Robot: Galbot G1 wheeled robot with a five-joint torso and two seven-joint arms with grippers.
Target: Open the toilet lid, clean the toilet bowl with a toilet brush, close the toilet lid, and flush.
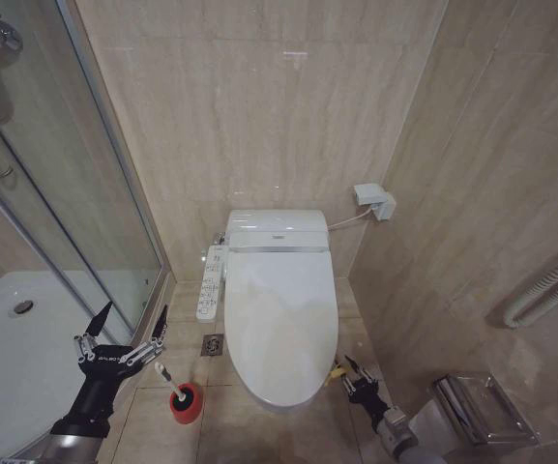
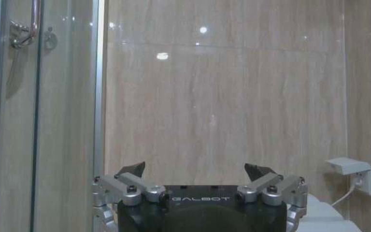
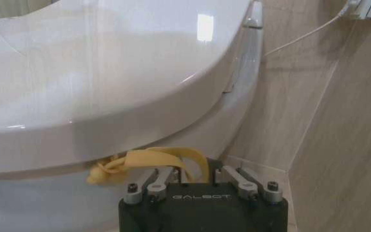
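The white toilet lid (image 1: 280, 309) lies closed over the toilet bowl, hiding the bowl's inside. A yellow loop (image 1: 337, 368) hangs from the lid's front right edge. My right gripper (image 1: 360, 367) sits low at that edge, and in the right wrist view its fingers (image 3: 163, 176) are drawn in on the yellow loop (image 3: 153, 157) under the lid (image 3: 108, 72). The toilet brush (image 1: 167, 379) stands in its red holder (image 1: 186, 403) on the floor left of the toilet. My left gripper (image 1: 129, 324) hovers open just left of the brush and faces the back wall (image 2: 195, 170).
A glass shower door (image 1: 85, 193) and white shower tray (image 1: 27, 338) close off the left. A control panel (image 1: 211, 285) juts from the toilet's left side above a floor drain (image 1: 212, 344). On the right wall are a paper holder (image 1: 477, 406), a coiled hose (image 1: 549, 285) and a socket (image 1: 375, 200).
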